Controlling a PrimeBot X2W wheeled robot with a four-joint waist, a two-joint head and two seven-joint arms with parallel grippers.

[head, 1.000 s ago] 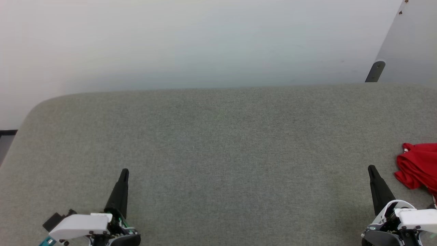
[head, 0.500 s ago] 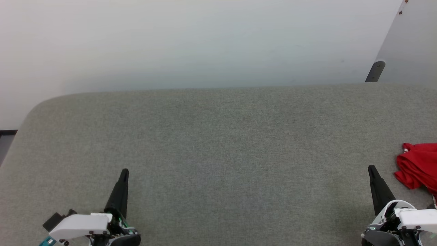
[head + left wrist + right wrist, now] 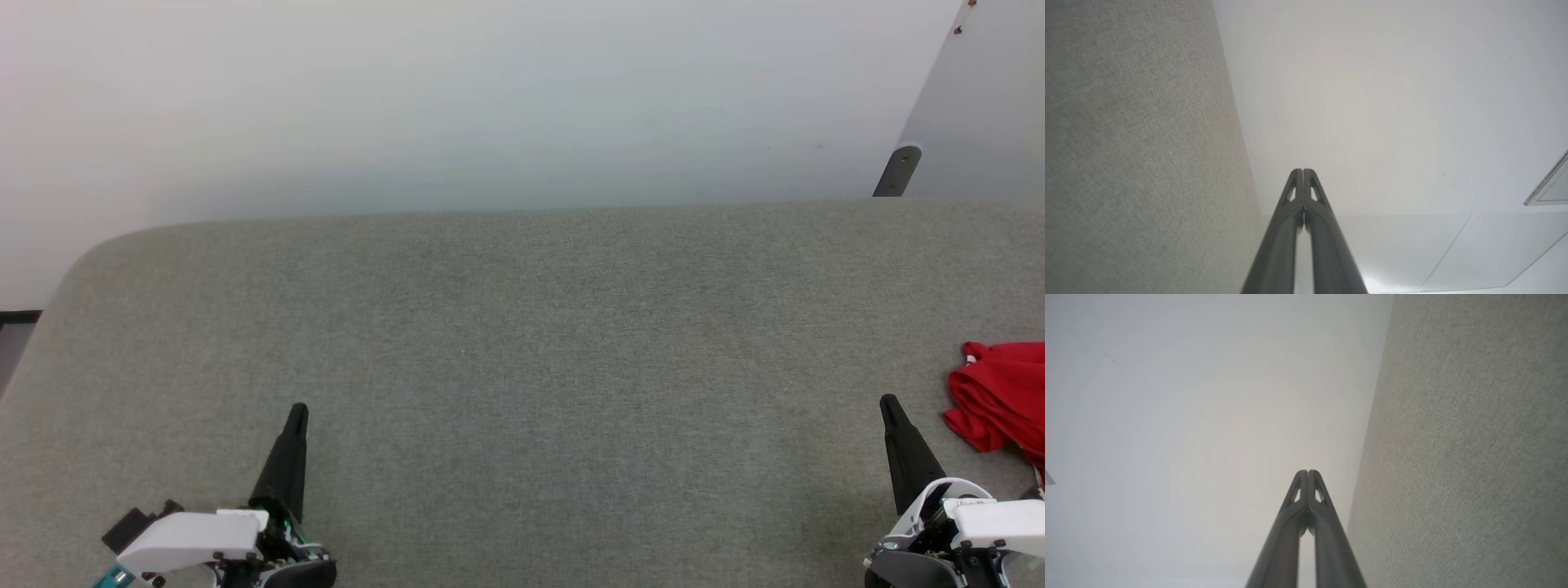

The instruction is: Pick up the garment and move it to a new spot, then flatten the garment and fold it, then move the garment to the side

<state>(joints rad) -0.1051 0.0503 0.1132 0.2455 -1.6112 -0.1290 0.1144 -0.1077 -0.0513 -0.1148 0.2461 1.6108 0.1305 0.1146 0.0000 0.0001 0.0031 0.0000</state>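
Left gripper [image 3: 298, 411]: clenched, the two dark fingers pressed tip to tip, grasping nothing; sits at 7 o'clock of the head view, points toward 12. Right gripper [image 3: 888, 402]: clenched as well, grasping nothing; sits at 5 o'clock, points toward 12 with a small lean to 11. Under both, grey cloth surface [image 3: 522, 327]. The garment [image 3: 1000, 392]: lies crumpled in a red heap on this surface at about 4 o'clock, cut by the frame edge, near the right gripper, at 2 o'clock from its tip, apart from it. Beyond the surface, toward 12, pale wall [image 3: 490, 98].
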